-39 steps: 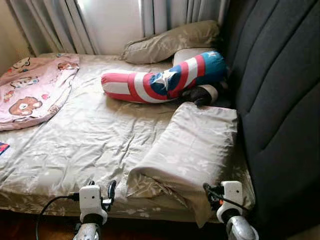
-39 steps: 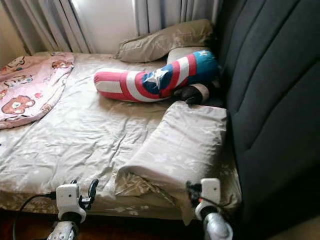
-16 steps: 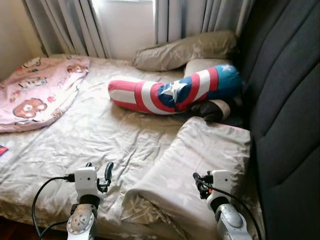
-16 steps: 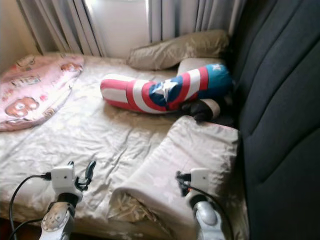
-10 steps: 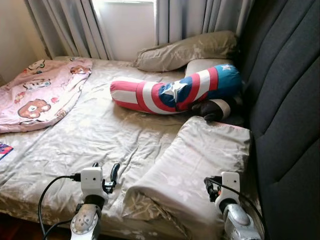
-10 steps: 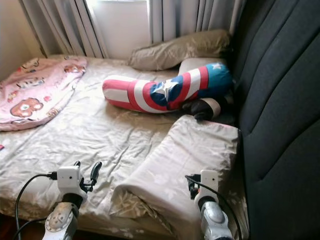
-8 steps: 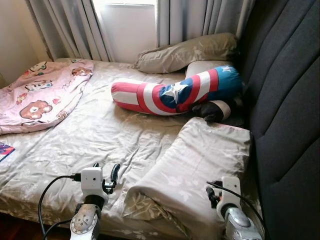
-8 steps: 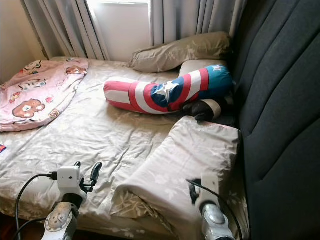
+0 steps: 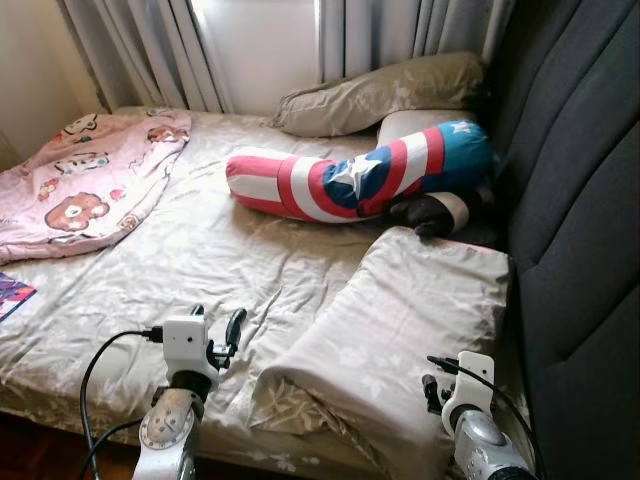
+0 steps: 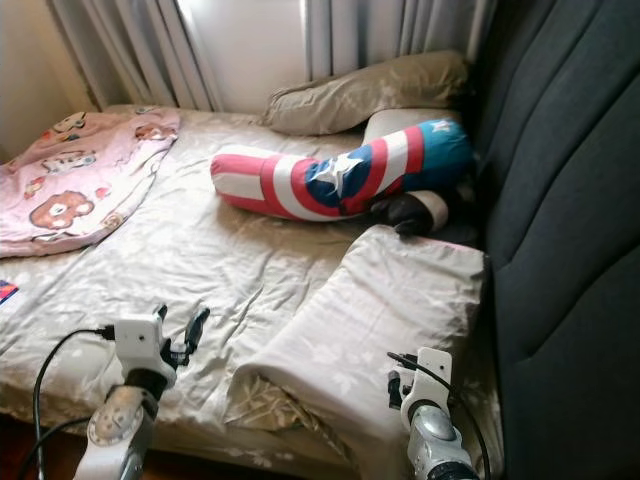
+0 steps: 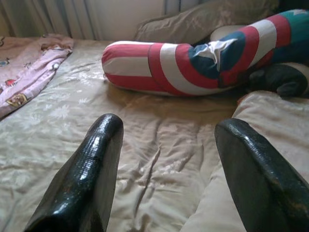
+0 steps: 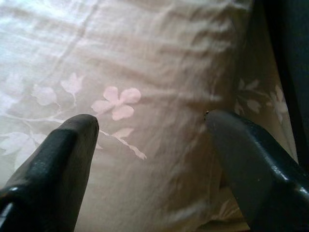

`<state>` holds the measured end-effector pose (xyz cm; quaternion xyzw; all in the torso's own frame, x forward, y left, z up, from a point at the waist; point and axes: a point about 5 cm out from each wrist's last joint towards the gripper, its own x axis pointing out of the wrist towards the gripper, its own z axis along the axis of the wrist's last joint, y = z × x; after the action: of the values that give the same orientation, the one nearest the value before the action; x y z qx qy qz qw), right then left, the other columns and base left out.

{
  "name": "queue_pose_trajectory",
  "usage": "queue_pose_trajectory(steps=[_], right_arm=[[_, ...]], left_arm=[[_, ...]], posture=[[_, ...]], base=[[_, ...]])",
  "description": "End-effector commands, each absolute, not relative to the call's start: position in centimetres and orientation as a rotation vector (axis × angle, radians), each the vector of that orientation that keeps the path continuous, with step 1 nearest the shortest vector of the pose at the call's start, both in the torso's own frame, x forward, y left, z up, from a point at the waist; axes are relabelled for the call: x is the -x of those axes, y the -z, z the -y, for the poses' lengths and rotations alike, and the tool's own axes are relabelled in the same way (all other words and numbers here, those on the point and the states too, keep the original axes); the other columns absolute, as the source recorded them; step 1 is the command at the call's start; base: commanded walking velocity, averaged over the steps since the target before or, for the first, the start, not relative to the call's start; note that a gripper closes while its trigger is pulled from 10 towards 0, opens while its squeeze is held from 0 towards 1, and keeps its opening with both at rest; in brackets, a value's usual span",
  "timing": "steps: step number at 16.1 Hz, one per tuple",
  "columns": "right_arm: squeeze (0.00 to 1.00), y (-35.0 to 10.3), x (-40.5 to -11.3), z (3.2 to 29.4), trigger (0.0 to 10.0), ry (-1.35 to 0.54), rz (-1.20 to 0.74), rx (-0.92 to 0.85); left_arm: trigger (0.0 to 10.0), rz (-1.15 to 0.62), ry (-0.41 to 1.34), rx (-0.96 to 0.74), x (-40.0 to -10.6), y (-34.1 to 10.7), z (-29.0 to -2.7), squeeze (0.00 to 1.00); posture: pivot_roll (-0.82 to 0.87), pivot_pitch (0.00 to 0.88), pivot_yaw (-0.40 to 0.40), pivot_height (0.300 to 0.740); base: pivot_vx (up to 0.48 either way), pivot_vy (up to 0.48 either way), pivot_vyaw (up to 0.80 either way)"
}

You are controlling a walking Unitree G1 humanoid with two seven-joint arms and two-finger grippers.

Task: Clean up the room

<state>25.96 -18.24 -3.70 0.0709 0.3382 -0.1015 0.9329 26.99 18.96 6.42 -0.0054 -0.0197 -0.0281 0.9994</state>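
A beige flowered pillow [image 9: 400, 320] lies at the bed's front right, against the dark headboard. My right gripper [image 9: 432, 385] hovers at the pillow's near right corner; in the right wrist view its fingers [image 12: 63, 150] stand open just over the pillow cloth [image 12: 159, 72]. My left gripper [image 9: 218, 328] hangs open over the rumpled sheet [image 9: 200, 260], left of the pillow, with nothing between its fingers [image 11: 91, 159]. A red, white and blue star bolster [image 9: 360, 180] lies across the bed further back.
A second beige pillow [image 9: 380, 90] leans below the curtains [image 9: 150, 50]. A pink cartoon blanket [image 9: 80, 180] covers the bed's far left. A dark rolled item [image 9: 440, 212] sits beside the bolster. The padded headboard [image 9: 580, 200] walls the right side. A booklet [image 9: 10, 295] lies at the left edge.
The view has shifted a little as I moved. My right gripper has sunk lower, toward the pillow's near right corner. The left gripper has risen.
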Motion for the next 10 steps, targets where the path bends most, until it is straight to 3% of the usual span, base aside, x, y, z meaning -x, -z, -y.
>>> queue_pose_trajectory(steps=[1,10], right_arm=[[0.0,3.9,-25.7,18.2,10.0,0.228,-0.709,-0.166],[0.0,4.6,-24.4,19.3,10.0,0.268,-0.696,-0.125]], left_arm=[[10.0,0.054,0.078,0.018,-27.0,-7.1,-18.7,0.0],[10.0,0.097,0.115,0.015,-24.6,-10.7,-18.3,0.0]], posture=[[0.09,0.049,0.05,0.74],[0.14,0.168,0.096,0.74]], base=[[0.0,0.0,0.0],[0.0,0.0,0.0]])
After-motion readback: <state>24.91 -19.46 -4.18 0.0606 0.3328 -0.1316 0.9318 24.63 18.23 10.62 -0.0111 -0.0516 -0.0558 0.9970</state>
